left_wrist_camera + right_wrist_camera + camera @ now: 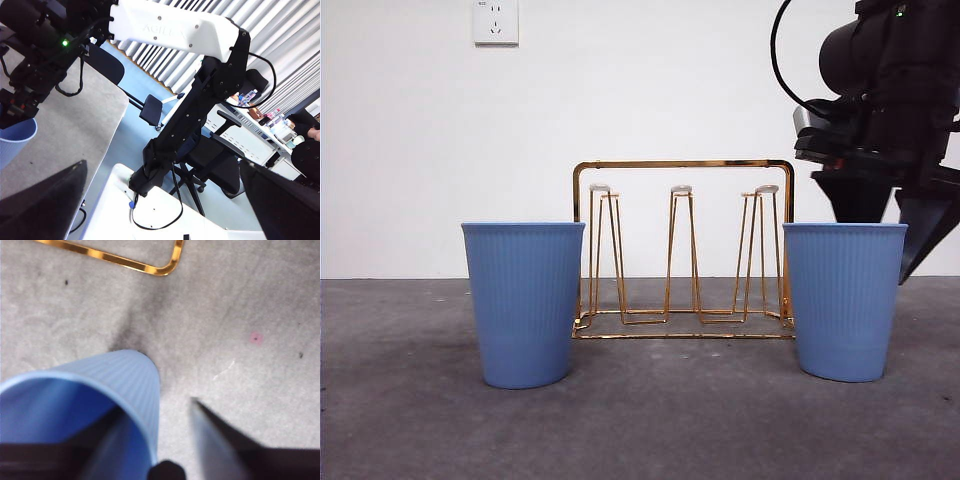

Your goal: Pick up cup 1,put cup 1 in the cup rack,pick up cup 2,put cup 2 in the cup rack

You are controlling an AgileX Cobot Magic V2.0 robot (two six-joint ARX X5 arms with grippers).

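Neither cup is on the cup rack (682,250) yet: both blue ribbed cups stand upright on the grey table (640,420), one at each end of the gold wire rack, whose pegs are bare. All four steps remain, though the first pick looks begun. The right gripper (165,440) is at the right-hand cup (844,300), jaws apart and straddling the rim, one jaw inside the mouth and one outside the wall; not closed on it, as far as the right wrist view shows. In the front view this arm comes down from the upper right corner. The left gripper (160,200) waits off the table, jaws apart, empty. The left-hand cup (523,303) is untouched.
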